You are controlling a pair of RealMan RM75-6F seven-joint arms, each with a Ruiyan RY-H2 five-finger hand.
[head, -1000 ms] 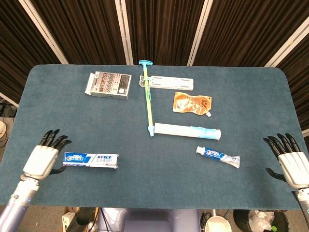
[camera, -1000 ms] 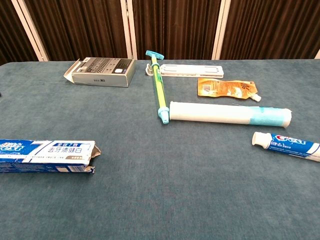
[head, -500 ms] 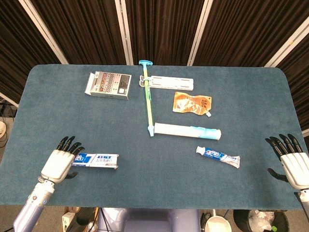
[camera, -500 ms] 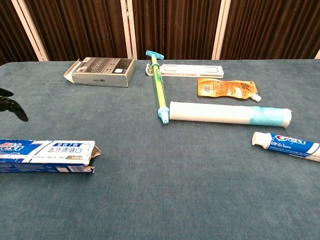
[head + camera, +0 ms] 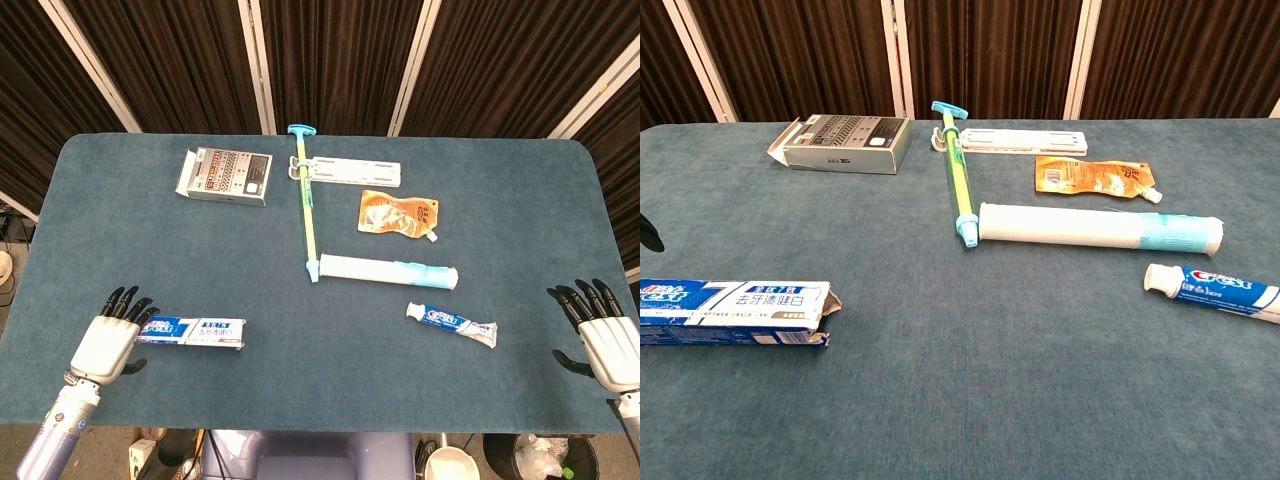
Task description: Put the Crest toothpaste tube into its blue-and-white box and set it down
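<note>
The blue-and-white toothpaste box lies flat near the table's front left, its torn flap end facing right. My left hand sits over the box's left end with fingers spread, gripping nothing; only a dark fingertip shows in the chest view. The Crest tube lies on the cloth at the front right, cap pointing left. My right hand hovers at the table's right front edge, fingers apart and empty, well right of the tube.
A grey patterned box lies at the back left. A long green-and-blue stick, a white flat strip, an orange pouch and a white-and-teal cylinder occupy the middle.
My left hand has drawn back left and toward the front edge, uncovering more of the box's left end. The box, tube and right hand stay put.
</note>
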